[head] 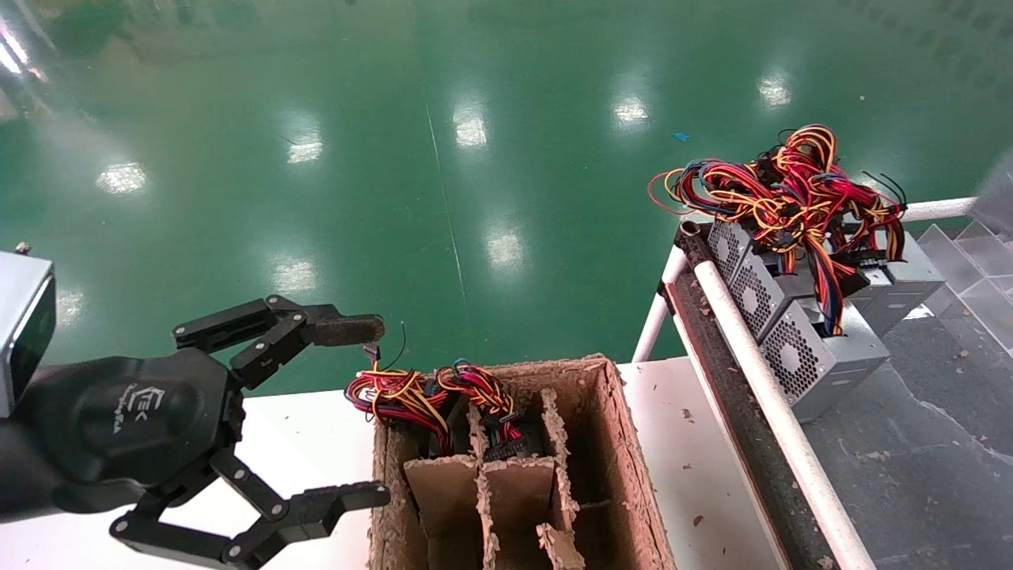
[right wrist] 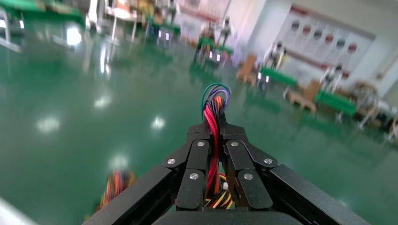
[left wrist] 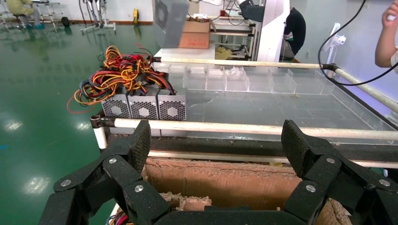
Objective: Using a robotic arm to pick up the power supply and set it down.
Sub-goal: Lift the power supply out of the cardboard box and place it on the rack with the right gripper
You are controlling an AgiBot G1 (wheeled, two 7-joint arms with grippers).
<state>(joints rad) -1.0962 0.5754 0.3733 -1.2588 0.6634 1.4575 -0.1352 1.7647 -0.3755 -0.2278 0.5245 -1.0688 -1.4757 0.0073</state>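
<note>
**Q:** If you go from the biggest thing down, what is there?

**A:** A glossy green floor (head: 475,158) fills most of the head view. On the robot's right stands a rack (head: 910,443) with a grey bed and a white rail (head: 760,380) along its near edge. Three grey vented supplies (head: 791,348) sit side by side just behind the rail, under a heap of red, yellow and blue cables. Between the rack and the robot's left is a ragged cardboard box (head: 625,443) with dividers. More coloured cables (head: 419,392) spill over its far left corner.

**Q:** And the grippers?

**A:** The left gripper (head: 381,412) hangs just left of the box, over a white tabletop, spread wide and holding nothing. The right gripper (right wrist: 216,136) shows only in its own wrist view, high over the floor. Its fingers (right wrist: 199,159) are pinched tight on a red wire bundle (right wrist: 212,112).

**Q:** Where is the power supply?

**A:** In the left wrist view, a blurred grey vented box hangs in the air above the rack's far rail. That is the power supply (left wrist: 170,21).
</note>
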